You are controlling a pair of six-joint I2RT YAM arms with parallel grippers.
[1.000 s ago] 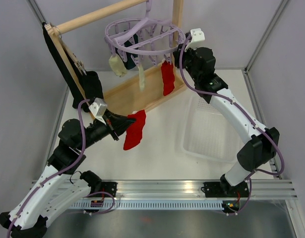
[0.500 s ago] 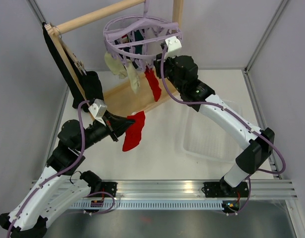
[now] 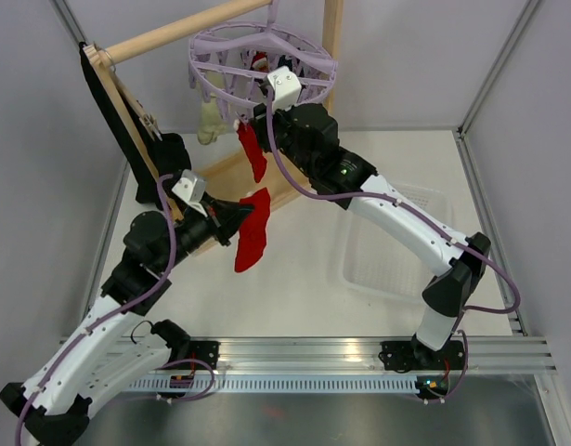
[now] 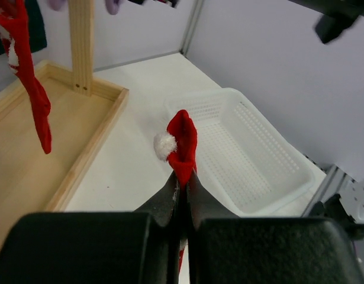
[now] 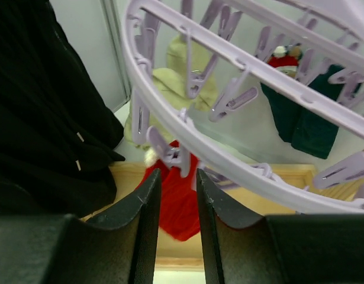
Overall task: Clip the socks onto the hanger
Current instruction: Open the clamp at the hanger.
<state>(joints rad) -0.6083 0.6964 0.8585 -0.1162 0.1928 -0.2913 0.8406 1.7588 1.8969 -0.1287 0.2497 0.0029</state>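
White tabletop [image 3: 304, 307], smooth and flat, with grey walls [image 3: 434, 56] on three sides and a metal rail [image 3: 313, 353] at the near edge. The wooden rack [image 3: 174, 34] stands back left, a round dowel over a shallow tray base. A black cloth [image 3: 127, 139] is draped limp on its left end. The basket [image 3: 396, 265] on the right is pale plastic, rectangular, with perforated mesh walls.

The hanger [image 3: 231, 42] is lavender hard plastic, one round ring crossed by straight bars. It hangs up at the dowel, ring roughly level, small clips dangling under it.

My left hand [image 3: 237, 216] is clamped tight on a red sock [image 3: 253, 237] of soft knit. I hold it clear of the tabletop in front of the rack, below the hanger. Its long axis is near vertical and most of it hangs below my fingers. A short end with a white pompom sticks up past them in the left wrist view.

My right hand [image 5: 174, 177] is up under the ring with a narrow gap, its tips either side of one clip [image 5: 170, 155]. I can't tell if they press it. A second red sock [image 5: 179, 213] hangs straight down just behind. A cream sock [image 5: 182, 89] and teal socks [image 5: 303, 118] also hang vertical.
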